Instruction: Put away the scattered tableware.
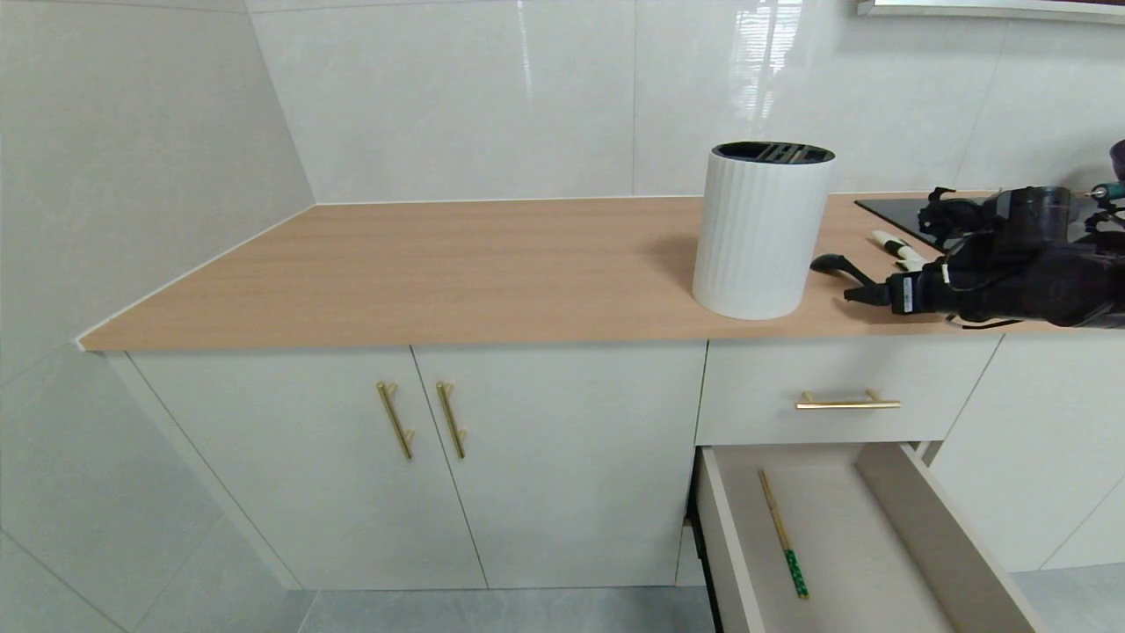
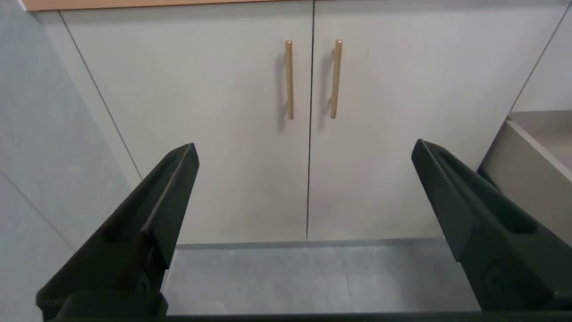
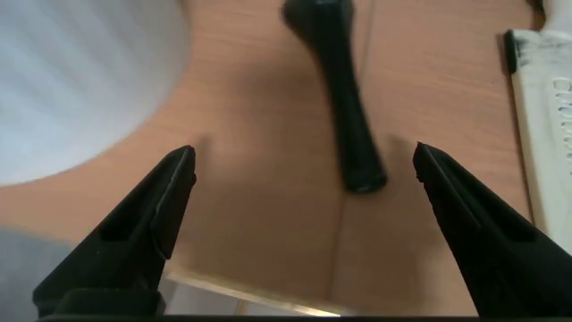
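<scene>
While hovering over black utensil handle [image 3: 344, 107], right tool [image 3: 304, 154] spread wide, empty; left tool [image 2: 304, 154] likewise spread, empty.

Glossy pale tiled walls [image 1: 457, 97] meet in a corner at left, with a bright window reflection [image 1: 765, 53] on the back wall. Wood countertop [image 1: 439, 264], black cooktop [image 1: 888, 211] at far right. Below it, two white cabinet doors [image 1: 308, 475] with gold handles [image 1: 395, 419]. Top drawer [image 1: 773, 387] closed, bottom drawer [image 1: 940, 536] pulled out. Grey tile floor [image 1: 492, 611].
</scene>
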